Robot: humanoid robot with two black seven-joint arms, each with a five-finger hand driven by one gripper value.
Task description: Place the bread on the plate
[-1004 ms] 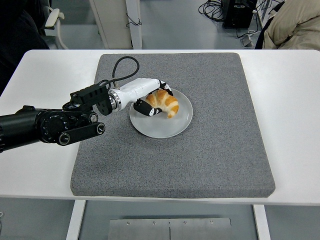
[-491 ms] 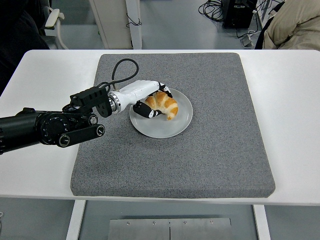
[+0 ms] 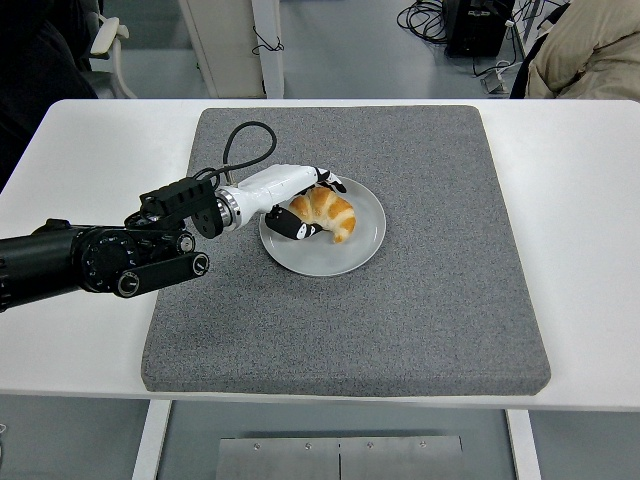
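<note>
- Grey, coarse felt-like mat covers most of a white table, seen from the head view, looking forward and down.
- A pale grey round plate lies on the mat, left of the mat's middle and nearer its far edge than its near edge.
- A golden-brown croissant, the bread, rests on the plate, slightly beyond the plate's middle, its curved back toward the far edge.
- The left arm, black and jointed, comes in from the table's left edge and reaches over the mat's left side toward the plate.
- A black cable loops up from the wrist over the mat's far-left part.
- The left hand, white-shelled with black finger joints, is at the plate's left rim, wrapped round the bread.
- Its fingers curl over the bread's far side and the thumb presses against the near side, so the hand is grasping the bread while the bread lies on the plate.
- The right arm does not appear anywhere.
- Beyond the table's far edge is a grey floor, with white furniture legs at top centre and tangled black cords at top right.
- A person's beige sleeve shows in the top right corner, well apart from the mat.
</note>
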